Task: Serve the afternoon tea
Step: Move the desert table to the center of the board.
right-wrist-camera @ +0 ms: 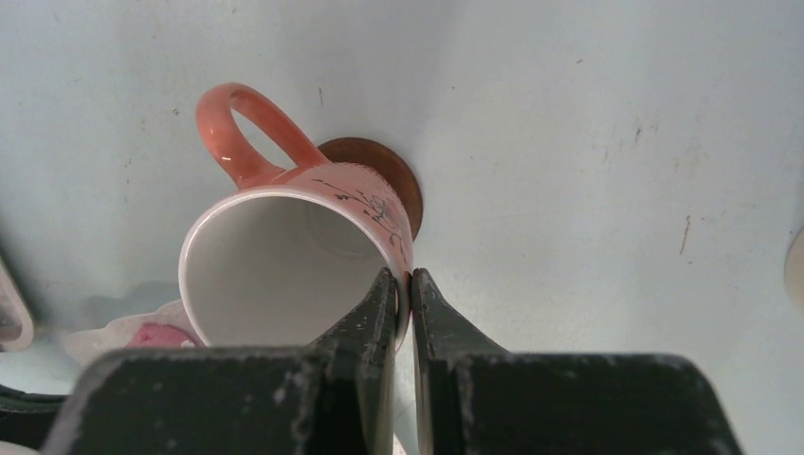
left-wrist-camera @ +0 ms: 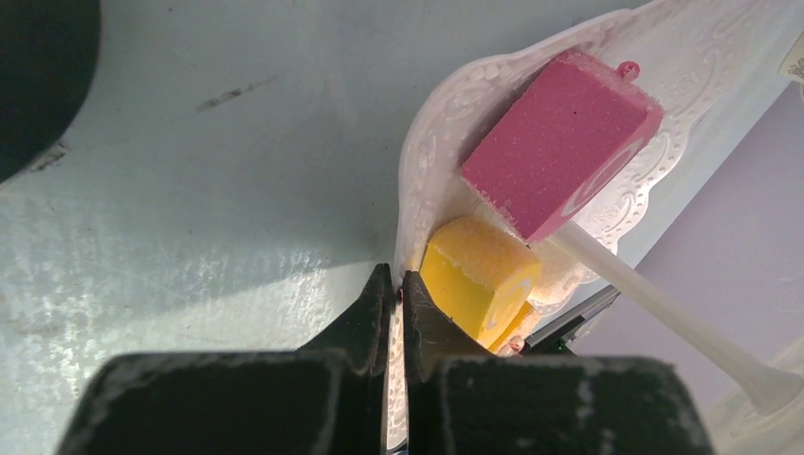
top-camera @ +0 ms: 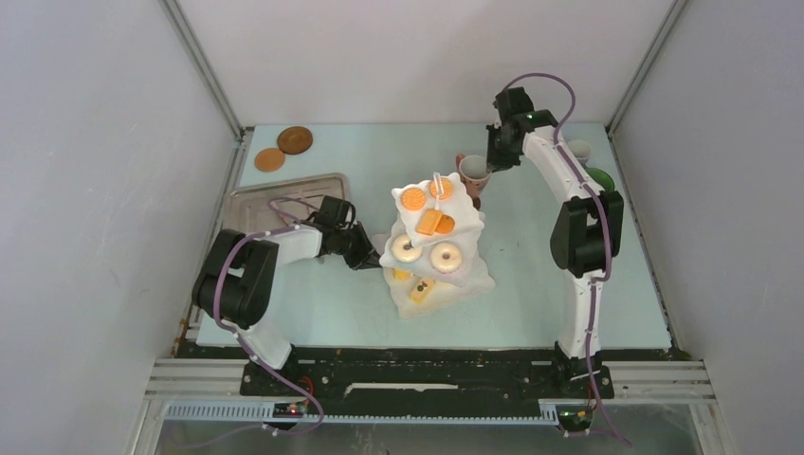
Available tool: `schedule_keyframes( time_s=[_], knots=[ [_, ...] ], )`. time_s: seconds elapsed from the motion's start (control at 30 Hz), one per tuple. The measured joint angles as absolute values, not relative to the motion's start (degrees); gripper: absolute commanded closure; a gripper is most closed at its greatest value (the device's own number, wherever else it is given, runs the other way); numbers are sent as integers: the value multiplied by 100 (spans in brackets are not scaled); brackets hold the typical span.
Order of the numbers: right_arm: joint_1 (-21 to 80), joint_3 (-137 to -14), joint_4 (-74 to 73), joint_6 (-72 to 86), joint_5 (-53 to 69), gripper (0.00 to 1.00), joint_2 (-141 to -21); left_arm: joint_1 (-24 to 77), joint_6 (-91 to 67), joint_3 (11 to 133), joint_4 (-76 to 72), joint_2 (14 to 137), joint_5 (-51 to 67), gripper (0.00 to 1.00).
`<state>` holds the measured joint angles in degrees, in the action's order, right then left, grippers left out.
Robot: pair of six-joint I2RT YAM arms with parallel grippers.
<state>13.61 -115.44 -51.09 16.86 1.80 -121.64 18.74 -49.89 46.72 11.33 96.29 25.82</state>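
Two tools, both clamped! Left of centre in the top view, the left tool (left-wrist-camera: 398, 284) pinches the bottom-tier rim of the white stand (top-camera: 474, 275), a yellow cake (left-wrist-camera: 474, 275) just beside its tips. Farther back, upper right, the right tool (right-wrist-camera: 403, 284) grips the pink mug (right-wrist-camera: 284, 270) by its wall, over a brown coaster (right-wrist-camera: 387, 172).

**Camera setup: one far overhead, two close wrist views**

Top external sits high behind the arms and looks down and forward. It is a far view, with the whole surface (top-camera: 531, 303) and both arms in frame. Left wrist looks out along the left end effector (left-wrist-camera: 396, 284), very close, at the bottom-tier rim of the stand (left-wrist-camera: 417, 161) and the surface beside it. Right wrist looks along the right end effector (right-wrist-camera: 405, 280), very close, down onto the pink mug (right-wrist-camera: 284, 265). The overhead shares the stand with left wrist and the mug with right wrist
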Motion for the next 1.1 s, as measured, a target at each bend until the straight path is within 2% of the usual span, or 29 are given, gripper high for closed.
schedule_keyframes(
  time_s=[0.17,0.37,0.47,0.77,0.97,1.1],
  knots=[
    [1494,-11705,-5194,1603,5,100,-12422,1874,-4941,4674,1273,9570,2563,93],
    [1629,-11802,-5260,1553,-213,100,-12619,1872,-4842,4674,1529,9518,2499,71],
    [1667,-11837,-5264,1535,-292,100,-12682,1872,-4744,4674,1741,9445,2418,64],
    [1761,-11869,-5299,1481,-373,100,-12691,1833,-4582,4888,2224,9026,2263,58],
    [1822,-11821,-5260,1481,-392,100,-12691,1719,-4528,4888,2416,8637,2241,49],
    [1826,-11710,-5124,1505,-344,90,-12674,1599,-4480,4877,2558,8311,2198,44]
  ],
)
